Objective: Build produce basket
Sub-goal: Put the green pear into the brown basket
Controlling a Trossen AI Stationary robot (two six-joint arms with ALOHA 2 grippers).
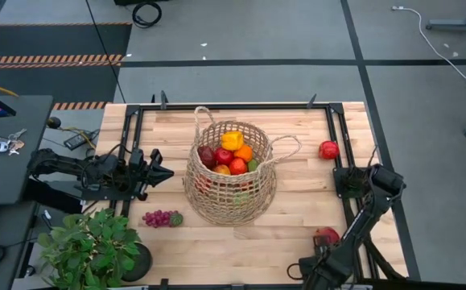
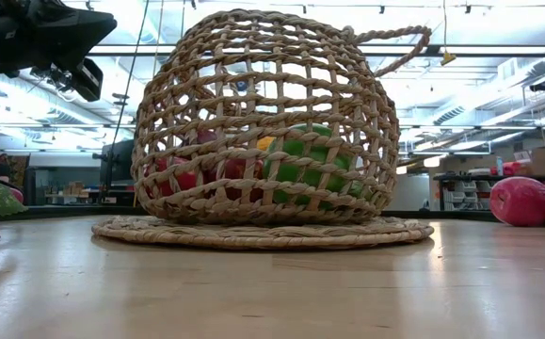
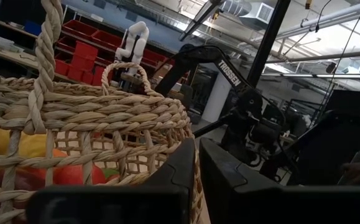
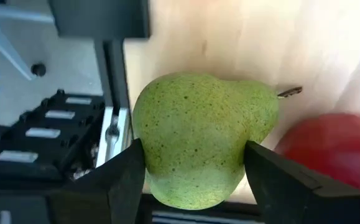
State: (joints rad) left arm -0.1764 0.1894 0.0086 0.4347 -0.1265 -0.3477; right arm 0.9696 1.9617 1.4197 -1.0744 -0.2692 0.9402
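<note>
The tan straw basket [image 1: 231, 173] stands mid-table with produce in it: a yellow pepper [image 1: 232, 140], an orange, red apples and a green one [image 2: 300, 165]. My left gripper [image 1: 162, 172] hangs shut just left of the basket's wall, holding nothing. My right gripper [image 4: 195, 180] is at the table's near right corner, pointing steeply down and shut on a green pear [image 4: 198, 140]. A red fruit [image 4: 335, 149] lies right beside the pear. In the high view the right arm hides the pear. My right gripper pinches the pear's broad body between its two fingers, one finger [image 4: 127, 177] on each of two opposite sides [image 4: 148, 149]. The fingers come from above, pointing steeply down. The pear is held on its side just off the wood, its stem [image 4: 290, 92] pointing away from the fingers.
A red apple [image 1: 328, 149] lies right of the basket and purple grapes [image 1: 160, 217] lie near its left front. A potted green plant [image 1: 96, 250] stands at the near left corner. A black frame rail [image 4: 111, 124] runs close beside the pear.
</note>
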